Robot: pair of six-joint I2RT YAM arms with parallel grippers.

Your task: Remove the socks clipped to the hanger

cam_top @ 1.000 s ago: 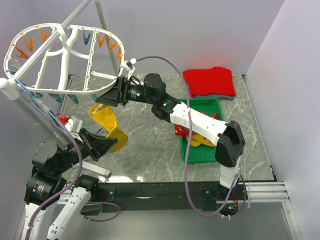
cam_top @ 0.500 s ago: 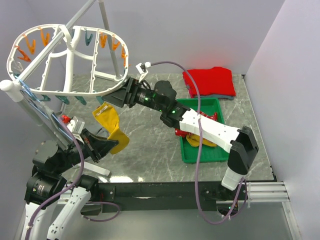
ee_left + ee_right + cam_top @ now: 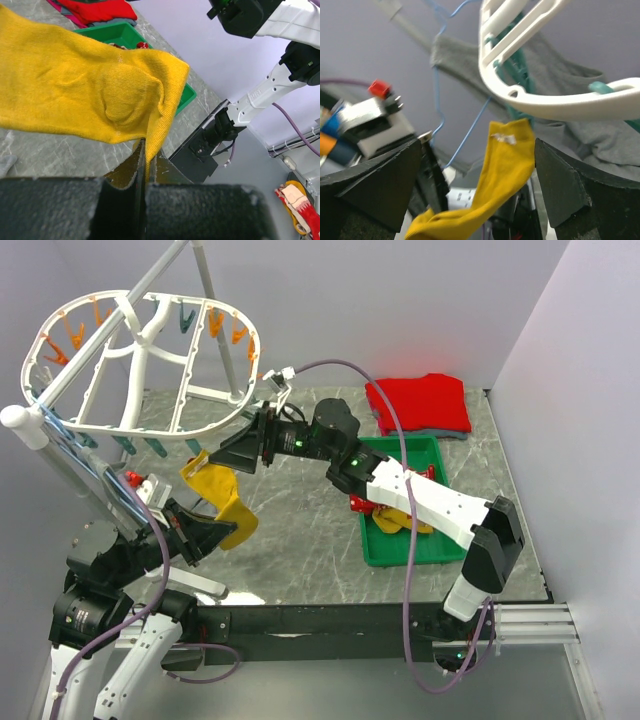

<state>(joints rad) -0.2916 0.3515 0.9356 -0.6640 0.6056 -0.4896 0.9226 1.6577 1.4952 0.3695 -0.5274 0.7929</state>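
The white oval hanger hangs tilted at the top left, with orange and teal clips round its rim. One mustard-yellow sock hangs from a teal clip on the near rim. My left gripper is shut on the sock's lower end, which is pinched between the jaws in the left wrist view. My right gripper is open just under the rim. Its fingers stand either side of the sock's top without touching it.
A green tray at the right holds a red patterned sock and a yellow one. A folded red garment lies behind it. The hanger's metal stand and blue cord are at the left. Grey cloth hangs behind the rim.
The right gripper has moved across to the sock's clipped top. The hanger has swung a little rightward. The left gripper still holds the sock's lower end.
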